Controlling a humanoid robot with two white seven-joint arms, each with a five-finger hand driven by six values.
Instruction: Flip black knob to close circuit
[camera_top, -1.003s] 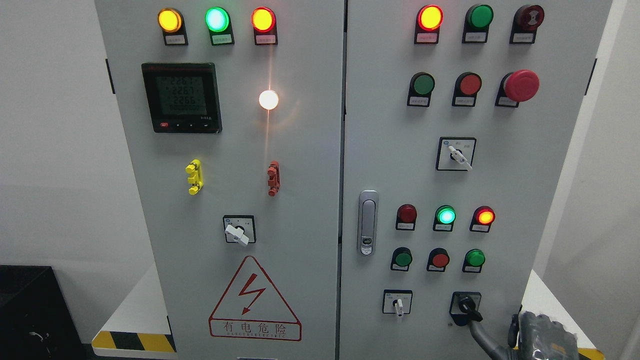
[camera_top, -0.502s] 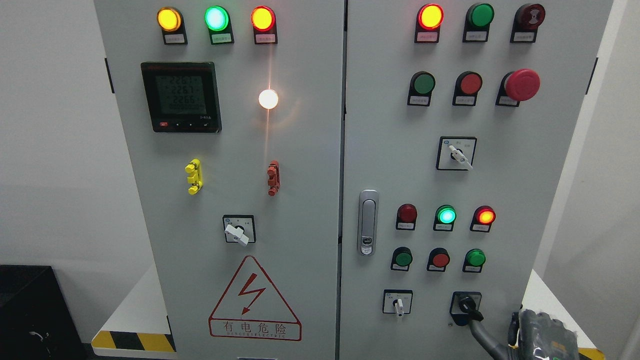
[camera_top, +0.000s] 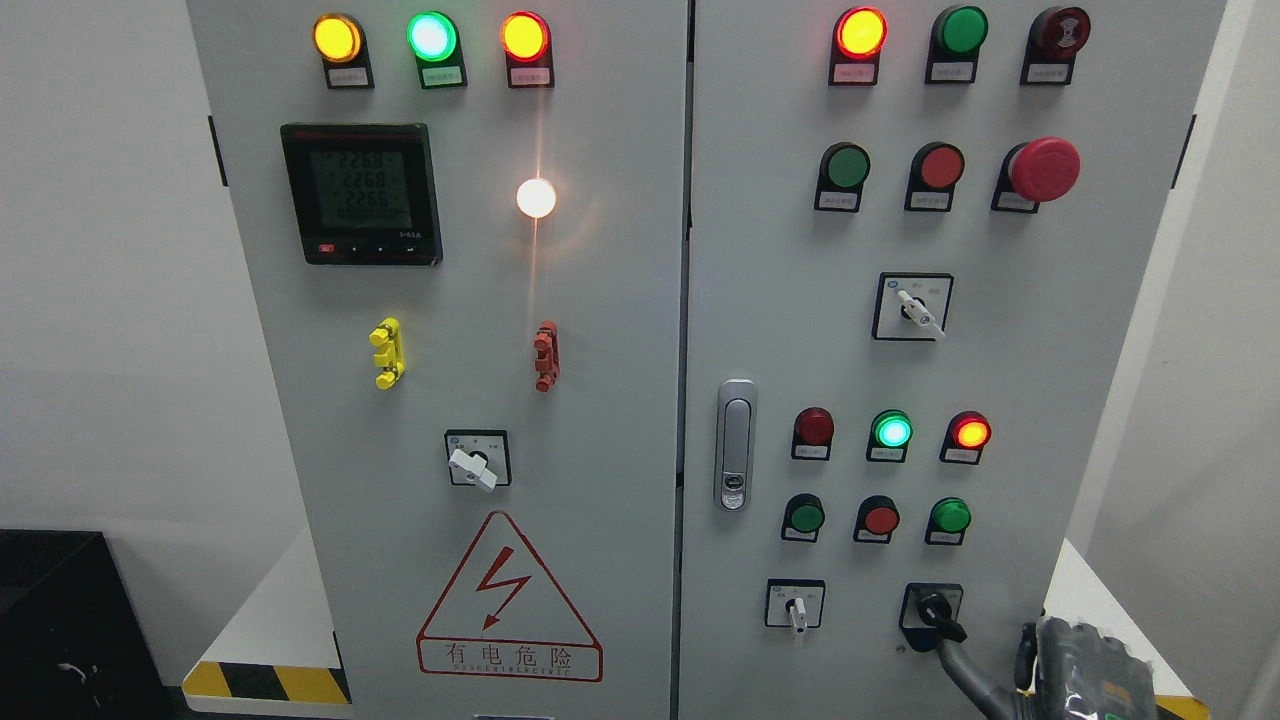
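The black knob (camera_top: 935, 610) sits in a black plate at the lower right of the grey cabinet's right door (camera_top: 780, 330), its lever pointing down and to the right. My right hand (camera_top: 1085, 668) shows only in part at the bottom right edge, just below and to the right of the knob. A dark grey curved part of it (camera_top: 962, 668) reaches up to the lever's lower tip. The rest of the hand is cut off by the frame. My left arm is out of sight.
A white-lever selector (camera_top: 795, 606) is left of the black knob, and another (camera_top: 915, 308) is higher up. Push buttons and lit lamps fill the right door, with a red mushroom stop button (camera_top: 1043, 168) at top right. A silver door handle (camera_top: 735, 444) sits on the door's left side.
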